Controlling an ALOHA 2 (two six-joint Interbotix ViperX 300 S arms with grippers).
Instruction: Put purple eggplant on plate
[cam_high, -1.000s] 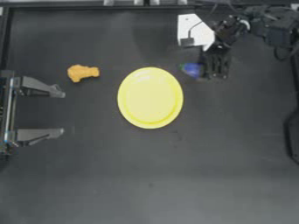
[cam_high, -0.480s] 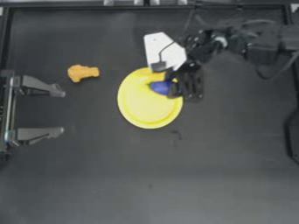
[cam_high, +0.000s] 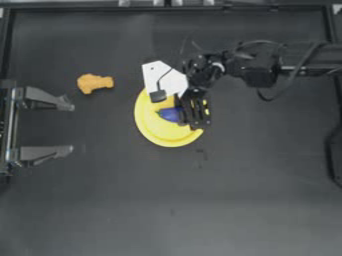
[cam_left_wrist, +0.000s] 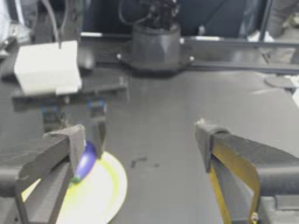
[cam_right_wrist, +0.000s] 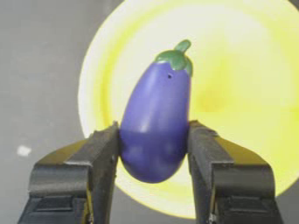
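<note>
I've carried the purple eggplant (cam_right_wrist: 154, 122) from beside the plate (cam_high: 150, 131) to right over it; a second ago it was off the rim on the bench. My right gripper (cam_high: 194, 109) is clamped on its belly, stem pointing away. Left gripper (cam_high: 47, 125) waits, jaws apart, at the bench's left edge. What's left is lowering and letting go

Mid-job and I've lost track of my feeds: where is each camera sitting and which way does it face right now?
Top view: above the table, looking straight down; the right gripper holds the eggplant over the plate; left gripper parked at the left side.
Left wrist view: on the parked left arm, looking across the table between its own open jaws at the plate.
Right wrist view: on the right arm, looking along its jaws, shut on the eggplant.
Shared: all three show eggplant and plate.
</note>
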